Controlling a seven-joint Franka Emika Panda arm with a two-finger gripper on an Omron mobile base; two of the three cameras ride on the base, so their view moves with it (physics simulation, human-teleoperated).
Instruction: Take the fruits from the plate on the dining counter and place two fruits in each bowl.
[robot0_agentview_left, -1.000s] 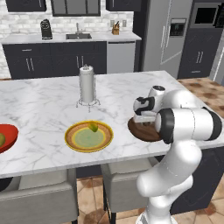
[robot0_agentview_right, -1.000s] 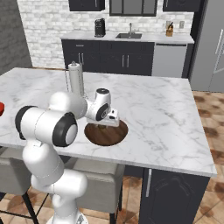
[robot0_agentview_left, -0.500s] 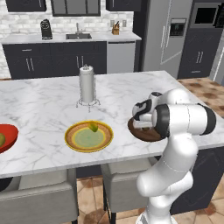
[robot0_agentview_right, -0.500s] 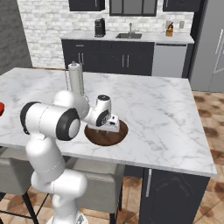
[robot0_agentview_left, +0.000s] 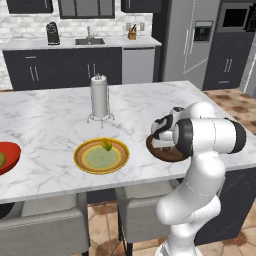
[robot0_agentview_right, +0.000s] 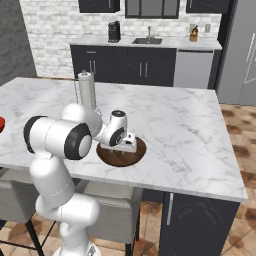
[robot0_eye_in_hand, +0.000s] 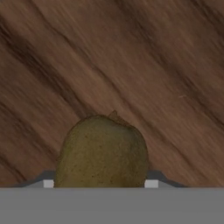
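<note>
Hovering: gripper (robot0_agentview_right: 129, 145) low over the wooden bowl (robot0_agentview_right: 121, 154) near the right end of the dining counter (robot0_agentview_left: 55, 117), pinching a brownish-green fruit (robot0_eye_in_hand: 101, 151).
Grip: in the hand view the fruit sits between the jaws, partly closed around it, with wood grain close behind. Fingertips themselves visible on either side of the fruit.
Risk, release: fruit is round; let go from any height and it may roll across the shallow bowl and over the low rim onto the marble. Judged, not seen.
Risk, contact: hand is very near the bowl floor; pushing lower could press the fruit into the wood or shove the bowl toward the counter edge, which lies close on the robot's side.
Risk, withdrawal: a fruit sticking to one finger on opening could be dragged out as the hand lifts.
Fruit look: oval, dull olive-brown skin, finely speckled, small stem nub on top; reads like a kiwi.
Other fruit: small green one (robot0_agentview_left: 106, 145) on the yellow-rimmed plate (robot0_agentview_left: 87, 165), toward its far edge; another greenish piece (robot0_agentview_left: 2, 159) in the red bowl (robot0_agentview_left: 11, 152) at the left edge of the left base view.
Bowl contents: whether the wooden bowl already holds a fruit cannot be told; the hand covers it.
Bystander: paper towel holder (robot0_agentview_left: 100, 98) behind the plate, well apart from the arm.
</note>
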